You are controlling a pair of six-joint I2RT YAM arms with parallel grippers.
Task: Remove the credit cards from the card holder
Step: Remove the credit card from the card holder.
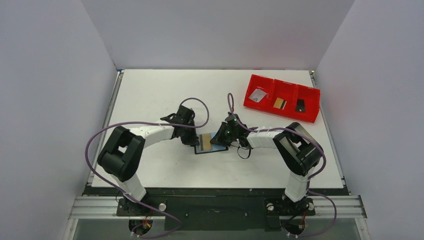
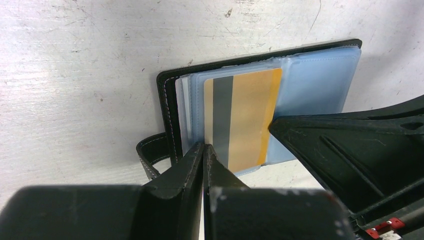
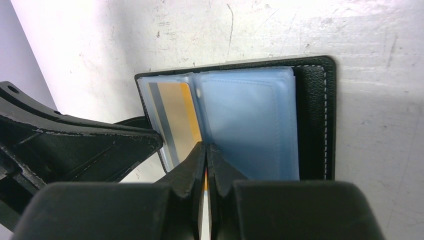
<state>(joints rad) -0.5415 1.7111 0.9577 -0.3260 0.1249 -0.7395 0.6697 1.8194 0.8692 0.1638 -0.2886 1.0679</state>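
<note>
Top view: card holder (image 1: 212,149) open at table (image 1: 165,90) centre, both tools on it. Red tray (image 1: 290,115) at far right corner holds a silver card (image 1: 258,95), a gold card (image 1: 280,103) and a black card (image 1: 300,105).

Wrist views add: striped card (image 2: 245,120) inside a clear sleeve (image 2: 320,85). Left tool (image 2: 205,150) closed at its edge; right tool (image 3: 206,150) closed at the fold; grip unclear.

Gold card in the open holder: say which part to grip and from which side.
Pinch the gold card by its long edge nearest the fold, coming low from the right arm's side. It lies flat, tucked into the card holder, so that edge seems the only free one. The right gripper looks shut there.
</note>
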